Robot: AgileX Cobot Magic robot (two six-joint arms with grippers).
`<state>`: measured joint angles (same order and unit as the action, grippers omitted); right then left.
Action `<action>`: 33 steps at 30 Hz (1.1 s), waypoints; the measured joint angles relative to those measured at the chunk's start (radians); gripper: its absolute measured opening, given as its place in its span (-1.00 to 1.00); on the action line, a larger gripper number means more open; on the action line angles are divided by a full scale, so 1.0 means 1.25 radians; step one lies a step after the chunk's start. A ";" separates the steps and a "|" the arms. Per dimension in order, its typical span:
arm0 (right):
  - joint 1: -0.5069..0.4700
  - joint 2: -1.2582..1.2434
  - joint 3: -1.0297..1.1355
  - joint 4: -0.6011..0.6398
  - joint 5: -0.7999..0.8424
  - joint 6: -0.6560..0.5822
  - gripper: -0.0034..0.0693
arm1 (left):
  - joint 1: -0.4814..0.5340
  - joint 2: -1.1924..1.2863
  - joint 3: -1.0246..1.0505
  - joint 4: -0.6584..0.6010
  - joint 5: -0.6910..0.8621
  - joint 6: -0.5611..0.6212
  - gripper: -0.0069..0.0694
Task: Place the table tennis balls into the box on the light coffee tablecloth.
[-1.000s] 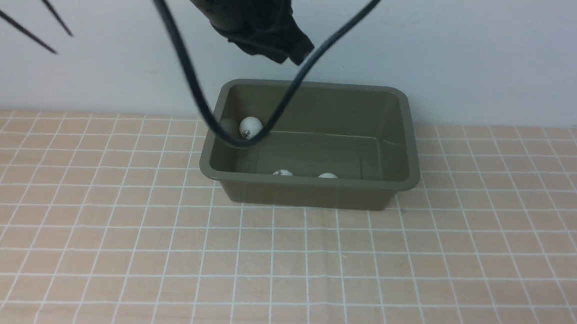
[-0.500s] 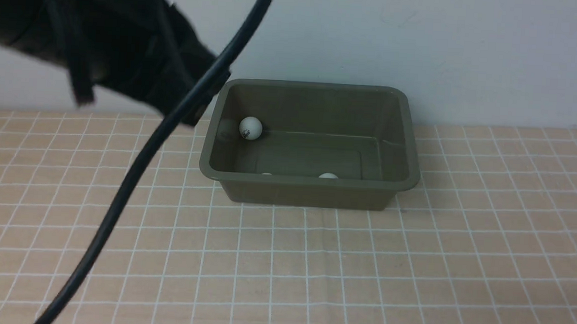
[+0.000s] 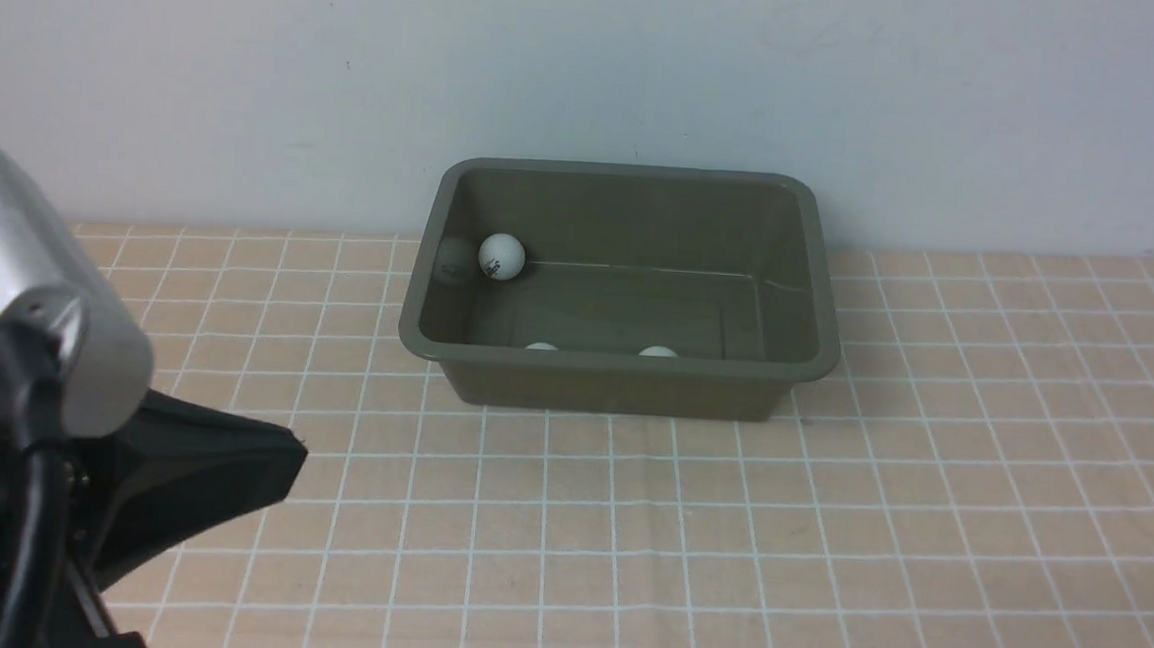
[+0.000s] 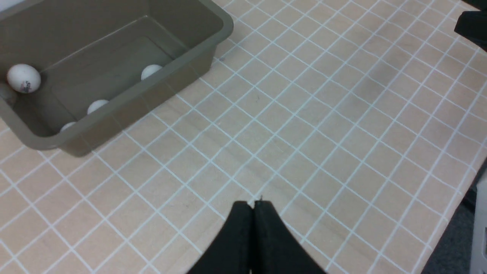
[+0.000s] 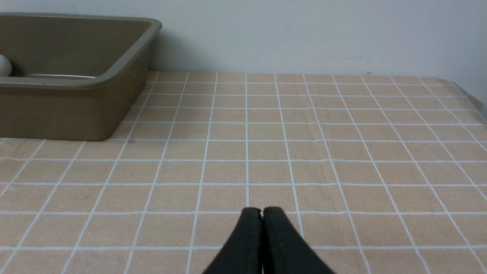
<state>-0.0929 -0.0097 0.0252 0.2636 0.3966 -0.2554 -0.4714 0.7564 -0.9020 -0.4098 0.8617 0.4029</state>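
The light peach-tan cloth with its grid of thin white lines (image 4: 304,125) lies under both grippers and carries no loose ball in any view. The rectangular olive-green plastic tub with rounded corners and a flared rim (image 3: 618,362) sits ahead of the left gripper (image 4: 253,205) and off to one side of it, well apart from its tips; from the right gripper (image 5: 261,210) it stands ahead and well apart too. Inside the tub the left wrist view shows four small matte white balls: one with a dark printed mark (image 4: 23,78) against the far wall, and three more (image 4: 151,71) (image 4: 97,106) (image 4: 67,126) tucked under the near wall, half hidden by the rim.

With all four in the tub, the task looks finished; the step in hand seems to be pulling the arms clear, and nothing further calls for a grasp.

The left gripper's black fingers are pressed together, holding nothing, above bare cloth. The right gripper's fingers are likewise pressed together and empty.
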 joint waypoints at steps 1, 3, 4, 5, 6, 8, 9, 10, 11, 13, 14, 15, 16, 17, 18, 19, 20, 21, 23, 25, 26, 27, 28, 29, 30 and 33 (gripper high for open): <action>0.000 0.000 0.000 0.000 0.000 0.000 -0.95 | 0.000 -0.007 0.001 0.025 -0.003 0.003 -1.00; 0.000 0.000 0.000 0.000 0.000 0.000 -0.95 | 0.000 -0.010 0.002 0.087 -0.010 0.002 -1.00; 0.000 0.000 0.000 0.000 0.000 0.000 -0.95 | 0.006 -0.012 0.002 0.115 -0.014 -0.002 -1.00; 0.000 0.000 0.000 0.000 0.000 0.000 -0.95 | 0.010 -0.013 0.003 0.134 -0.016 -0.004 -1.00; 0.000 0.000 0.000 0.000 0.000 0.000 -0.95 | 0.025 -0.015 0.003 0.156 -0.020 -0.014 -1.00; 0.000 0.000 0.000 0.000 0.000 0.000 -0.95 | 0.112 -0.029 0.003 0.199 -0.027 -0.052 -1.00; 0.000 0.000 0.000 0.000 0.000 0.000 -0.95 | 0.156 -0.034 0.003 0.211 -0.028 -0.068 -1.00; 0.000 0.000 0.000 0.000 0.000 0.000 -0.95 | 0.184 -0.039 0.003 0.216 -0.028 -0.075 -1.00; 0.000 0.000 0.000 0.000 0.000 0.000 -0.95 | 0.230 -0.046 0.004 0.221 -0.028 -0.089 -1.00; 0.000 0.000 0.000 0.000 0.000 0.000 -0.95 | 0.326 -0.066 0.019 0.228 -0.029 -0.109 -1.00; 0.000 0.000 0.000 0.000 0.000 0.000 -0.95 | 0.333 -0.071 0.024 0.228 -0.030 -0.109 -1.00; 0.000 0.000 0.000 0.000 0.000 0.000 -0.95 | 0.373 -0.092 0.049 0.228 -0.031 -0.116 -1.00; 0.000 0.000 0.000 0.000 0.000 0.000 -0.95 | 0.390 -0.108 0.068 0.228 -0.035 -0.117 -1.00; 0.000 0.000 0.000 0.000 0.000 0.000 -0.95 | 0.408 -0.140 0.110 0.230 -0.048 -0.117 -1.00; 0.000 0.000 0.000 0.000 0.000 0.000 -0.95 | 0.414 -0.161 0.137 0.235 -0.064 -0.117 -1.00; 0.000 0.000 0.000 0.000 0.000 0.000 -0.95 | 0.416 -0.183 0.159 0.238 -0.075 -0.117 -1.00; 0.000 0.000 0.000 0.000 0.000 0.000 -0.95 | 0.419 -0.219 0.217 0.245 -0.106 -0.117 -1.00; 0.000 0.000 0.000 0.000 0.000 0.000 -0.95 | 0.419 -0.236 0.243 0.247 -0.121 -0.117 -1.00; 0.000 0.000 0.000 0.000 0.000 0.000 -0.95 | 0.420 -0.299 0.342 0.251 -0.176 -0.117 -1.00; 0.000 0.000 0.000 0.000 0.000 0.000 -0.95 | 0.420 -0.326 0.385 0.251 -0.200 -0.119 -1.00; 0.000 0.000 0.000 0.000 0.000 0.000 -0.95 | 0.420 -0.367 0.443 0.249 -0.234 -0.123 -1.00; 0.000 0.000 0.000 0.000 0.000 0.000 -0.95 | 0.420 -0.387 0.481 0.247 -0.252 -0.127 -1.00; 0.000 0.000 0.000 0.000 0.000 0.000 -0.95 | 0.420 -0.415 0.522 0.246 -0.276 -0.139 -1.00; 0.000 0.000 0.000 0.000 0.000 0.000 -0.95 | 0.420 -0.438 0.554 0.245 -0.290 -0.147 -1.00; 0.000 0.000 0.000 0.000 0.000 0.000 -0.95 | 0.420 -0.456 0.577 0.244 -0.297 -0.154 -1.00; 0.000 0.000 0.000 0.000 0.000 0.000 -0.95 | 0.420 -0.514 0.644 0.243 -0.306 -0.170 -1.00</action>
<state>-0.0929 -0.0097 0.0252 0.2636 0.3966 -0.2554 0.0535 0.1142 -0.0972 -0.1057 0.4790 0.1906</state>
